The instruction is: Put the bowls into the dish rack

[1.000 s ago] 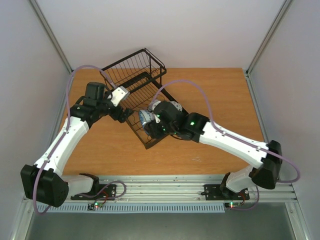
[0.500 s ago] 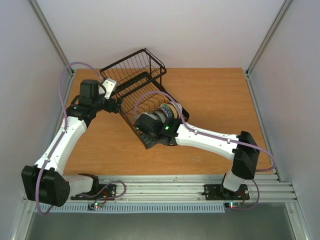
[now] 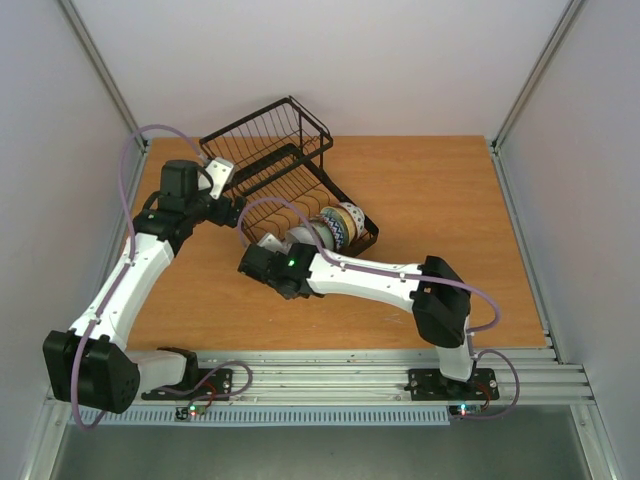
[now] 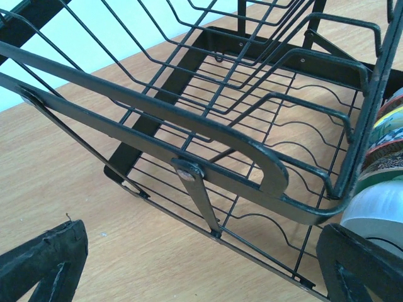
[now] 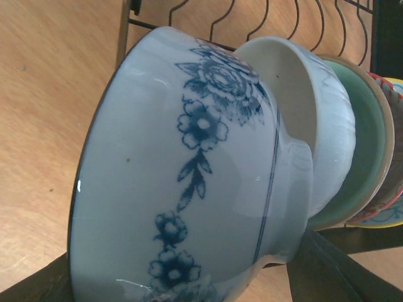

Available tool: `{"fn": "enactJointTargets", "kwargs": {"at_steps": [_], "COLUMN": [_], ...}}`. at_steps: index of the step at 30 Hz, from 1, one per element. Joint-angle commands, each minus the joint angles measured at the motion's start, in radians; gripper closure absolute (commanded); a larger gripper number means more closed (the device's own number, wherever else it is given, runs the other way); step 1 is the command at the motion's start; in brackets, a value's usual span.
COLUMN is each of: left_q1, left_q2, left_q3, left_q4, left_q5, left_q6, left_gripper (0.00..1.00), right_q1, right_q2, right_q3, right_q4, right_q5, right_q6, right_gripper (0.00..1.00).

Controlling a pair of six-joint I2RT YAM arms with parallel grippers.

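Since the blue-and-white bowl point(image 5: 189, 189) is on edge between the jaws of my right gripper point(image 5: 182, 277), which are closed across its wall, the risk is all in the release. It is at the near end of the dish rack point(image 3: 270, 140), with its foot turned toward the white bowl point(image 5: 315, 113) and close against it. The mint green bowl point(image 5: 368, 145) stands behind that one.

If I open before its rim has dropped between two wires, I judge the bowl could tip back or roll out onto the table point(image 3: 430, 200). If I press it further in, it could knock the white bowl and push the whole row along. The glazed wall is also smooth and curved, so a light grip may let it turn in my pads.

The rack looks light, and nothing pins it down. My left gripper point(image 4: 201, 267) stands wide open and empty beside the rack's far side, so a sideways push from my right arm could slide the rack.

Much of this I cannot check. The wrist view is filled by the bowl, so its lower rim and the wire beneath it are hidden, and I see only the dark bases of my fingers at the bottom corners. From above, my own wrist covers the bowl. Two more patterned rims at the right edge are cut off. I cannot tell whether my left fingers touch the rack.
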Motion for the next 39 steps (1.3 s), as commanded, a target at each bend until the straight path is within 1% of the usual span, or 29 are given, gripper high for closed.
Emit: {"fn": "enactJointTargets", "kwargs": {"at_steps": [1,14,20,25,26,28,30,32,34,36,37,39], "left_q1": [0.006,0.009,0.01,0.011,0.012,0.012,0.012,0.012,0.012,0.013,0.013,0.013], "left_q2": [-0.022,-0.015,-0.015,-0.018,-0.018,-0.018,-0.02,-0.019,-0.019,-0.02,-0.02,-0.021], "left_q3": [-0.01,-0.01,-0.011,-0.01,-0.01,-0.011,-0.01,-0.011,-0.011,-0.012,-0.012,-0.011], "left_q4": [0.05,0.048,0.049,0.05,0.047,0.047,0.048,0.048,0.047,0.047,0.048,0.047], "left_q5": [0.01,0.018,0.017,0.018,0.019,0.022,0.023,0.026,0.029,0.031,0.032,0.036], "left_q6": [-0.01,-0.009,-0.009,-0.009,-0.009,-0.009,-0.009,-0.009,-0.009,-0.009,-0.009,-0.008], "left_gripper": [0.01,0.01,0.01,0.01,0.01,0.01,0.01,0.01,0.01,0.01,0.01,0.01], "right_q1": [0.002,-0.001,-0.017,-0.034,-0.037,-0.041,-0.041,-0.041,-0.041,-0.041,-0.042,-0.041], "right_q2": [0.04,0.125,0.166,0.181,0.179,0.174,0.161,0.144,0.128,0.119,0.114,0.094], "right_q3": [0.068,0.1,0.107,0.109,0.107,0.102,0.089,0.073,0.062,0.055,0.053,0.043], "right_q4": [-0.059,-0.047,-0.015,0.011,0.016,0.024,0.041,0.056,0.063,0.062,0.06,0.061], "right_q5": [0.134,0.087,0.044,-0.006,-0.021,-0.056,-0.093,-0.113,-0.114,-0.113,-0.118,-0.122], "right_q6": [-0.009,-0.05,-0.062,-0.065,-0.066,-0.07,-0.074,-0.073,-0.071,-0.069,-0.068,-0.064], "right_gripper": [0.99,0.99,0.97,0.89,0.86,0.76,0.52,0.34,0.24,0.07,0.02,0.01]}}
